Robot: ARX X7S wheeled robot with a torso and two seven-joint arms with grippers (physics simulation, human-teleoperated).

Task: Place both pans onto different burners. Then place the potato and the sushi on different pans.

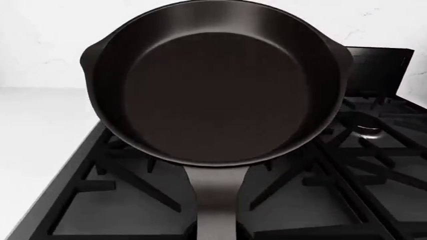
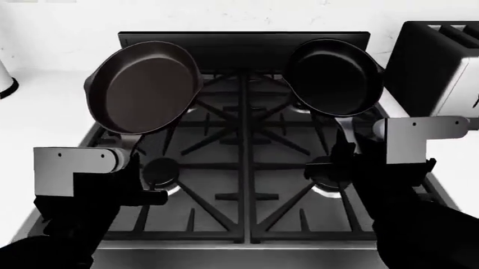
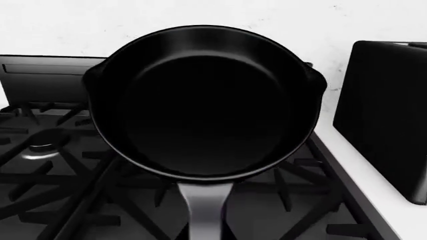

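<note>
The larger skillet (image 2: pixel 142 87) is held by its handle in my left gripper (image 2: pixel 133 159), lifted and tilted over the back left of the stove; it fills the left wrist view (image 1: pixel 213 95). The smaller, deeper pan (image 2: pixel 335 75) is held by its handle in my right gripper (image 2: pixel 346 147) over the back right; it also shows in the right wrist view (image 3: pixel 203 100). Both pans are empty. A front left burner (image 2: pixel 160 168) and a front right burner (image 2: pixel 323 182) show under the grates; the back burners are partly hidden by the pans. The potato and the sushi are out of view.
A black and silver toaster (image 2: pixel 438 67) stands on the white counter right of the stove, close to the right pan. The stove's raised black back panel (image 2: pixel 243 42) runs behind both pans. A white object (image 2: pixel 6 81) sits at the far left edge.
</note>
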